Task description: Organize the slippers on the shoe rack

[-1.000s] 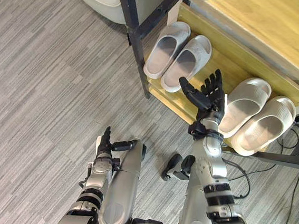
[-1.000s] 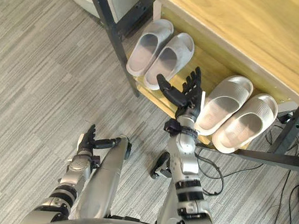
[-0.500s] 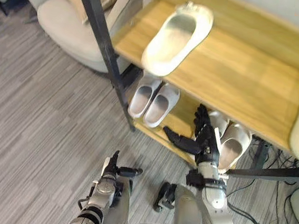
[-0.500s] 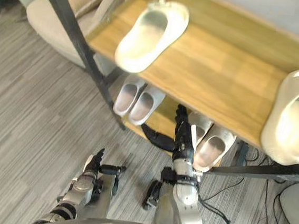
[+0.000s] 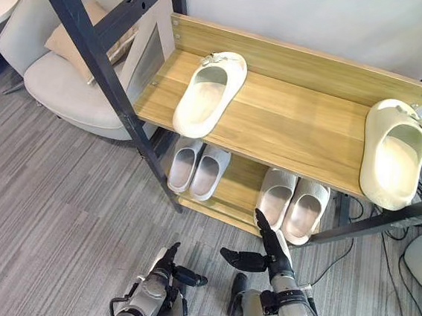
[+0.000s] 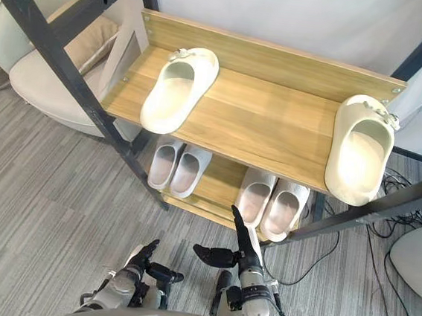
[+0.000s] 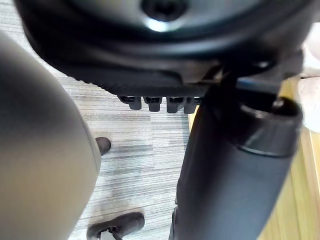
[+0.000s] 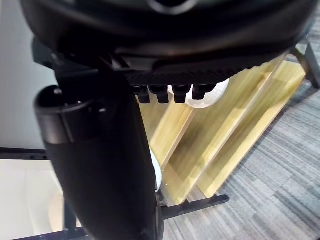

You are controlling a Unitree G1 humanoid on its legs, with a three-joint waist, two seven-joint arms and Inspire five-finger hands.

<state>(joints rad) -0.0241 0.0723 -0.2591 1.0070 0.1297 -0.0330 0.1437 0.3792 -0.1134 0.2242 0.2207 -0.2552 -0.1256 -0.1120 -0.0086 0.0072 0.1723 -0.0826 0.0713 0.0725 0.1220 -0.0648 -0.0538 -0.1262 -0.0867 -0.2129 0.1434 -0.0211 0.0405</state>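
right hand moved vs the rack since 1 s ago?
Yes. Camera tilted too, but the right hand was alongside the lower right slipper pair; now it sits short of their heels, pulled back toward the robot.

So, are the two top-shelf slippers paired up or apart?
Apart: the left slipper lies at one end of the top shelf, the right slipper at the other end.

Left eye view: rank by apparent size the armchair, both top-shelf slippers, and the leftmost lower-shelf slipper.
1. Armchair, though partly behind the rack post.
2. Left top-shelf slipper and right top-shelf slipper: the right one looks bigger.
3. Leftmost lower-shelf slipper, also farther from the camera.
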